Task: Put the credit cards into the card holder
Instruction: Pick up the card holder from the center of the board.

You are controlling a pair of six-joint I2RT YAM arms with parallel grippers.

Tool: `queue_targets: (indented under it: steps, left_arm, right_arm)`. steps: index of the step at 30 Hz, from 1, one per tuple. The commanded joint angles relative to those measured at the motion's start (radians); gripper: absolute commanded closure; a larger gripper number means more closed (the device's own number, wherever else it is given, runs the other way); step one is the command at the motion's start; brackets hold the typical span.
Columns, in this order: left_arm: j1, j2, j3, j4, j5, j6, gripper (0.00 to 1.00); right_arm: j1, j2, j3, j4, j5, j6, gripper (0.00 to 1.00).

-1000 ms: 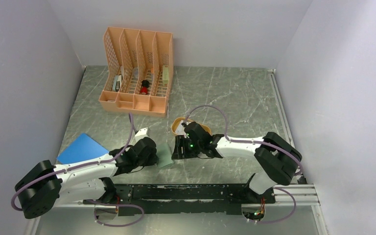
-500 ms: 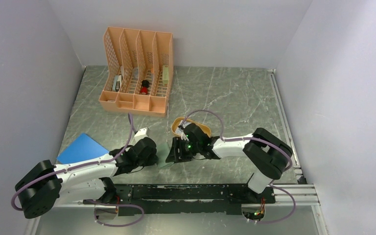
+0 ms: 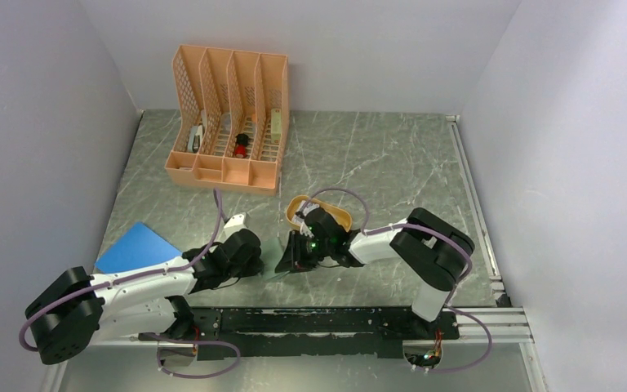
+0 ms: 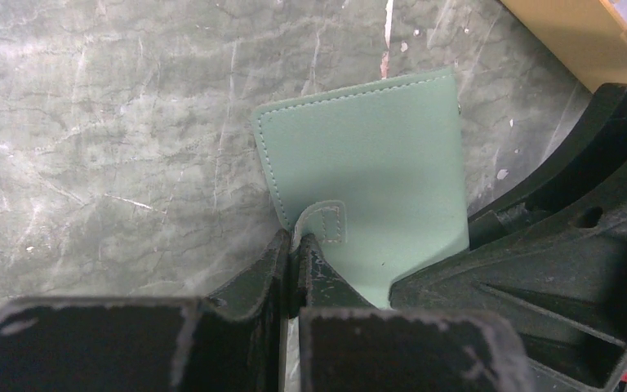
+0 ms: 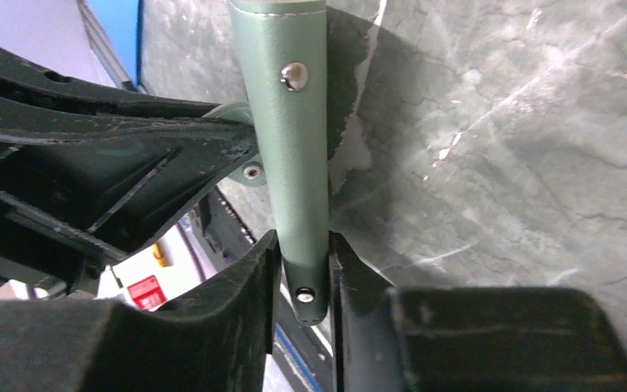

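Clamping the card holder (image 4: 367,155), left gripper (image 4: 294,245) and right gripper (image 5: 304,253) rest low over grey veined tabletop (image 3: 375,155) between pale walls (image 3: 359,49).

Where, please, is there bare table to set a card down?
Bare: the far right table, between file rack and right wall; also between rack and blue sheet. Crowded: near middle, where left gripper and right gripper hold the card holder by the tray.
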Motion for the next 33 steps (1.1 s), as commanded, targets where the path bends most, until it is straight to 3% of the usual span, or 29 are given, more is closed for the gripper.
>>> queue_targets:
  steps: [1,5,7,10,13,14,18,23,24,25,28,33]
  left_arm:
    - [0.002,0.037,-0.048,-0.116,-0.042,0.023,0.95]
    - [0.002,0.020,-0.035,-0.141,-0.050,0.021,0.95]
    - [0.001,-0.023,0.002,-0.189,-0.063,0.026,0.91]
    - [0.001,-0.130,0.118,-0.308,-0.092,0.045,0.54]
    - [0.001,-0.217,0.283,-0.432,-0.142,0.070,0.22]
    - [0.001,-0.238,0.343,-0.470,-0.166,0.081,0.17]
    - [0.001,-0.300,0.532,-0.508,-0.219,0.146,0.14]
    - [0.002,-0.369,0.645,-0.313,-0.197,0.223,0.11]
    - [0.001,-0.378,0.658,-0.262,-0.169,0.245,0.04]
    - [0.002,-0.379,0.676,-0.221,-0.139,0.266,0.03]
    - [0.002,-0.342,0.765,-0.190,-0.052,0.291,0.03]
    - [0.002,-0.246,0.853,-0.169,0.049,0.294,0.03]
  right_arm:
    - [0.012,0.004,0.004,0.039,-0.001,0.004,0.78]
    - [0.023,-0.068,0.025,-0.036,0.039,-0.052,1.00]
    - [0.034,-0.127,0.062,-0.135,0.089,-0.115,1.00]
    - [0.046,-0.236,0.136,-0.307,0.179,-0.224,1.00]
    - [0.052,-0.334,0.249,-0.510,0.282,-0.365,1.00]
    - [0.057,-0.362,0.291,-0.579,0.330,-0.418,1.00]
    - [0.115,-0.455,0.455,-0.756,0.557,-0.638,1.00]
    - [0.235,-0.509,0.549,-0.795,0.934,-0.900,1.00]
    - [0.252,-0.518,0.552,-0.777,1.006,-0.952,1.00]
    - [0.265,-0.527,0.548,-0.741,1.087,-1.015,1.00]
    - [0.279,-0.536,0.553,-0.682,1.194,-1.140,1.00]
    - [0.284,-0.523,0.583,-0.635,1.248,-1.232,1.00]
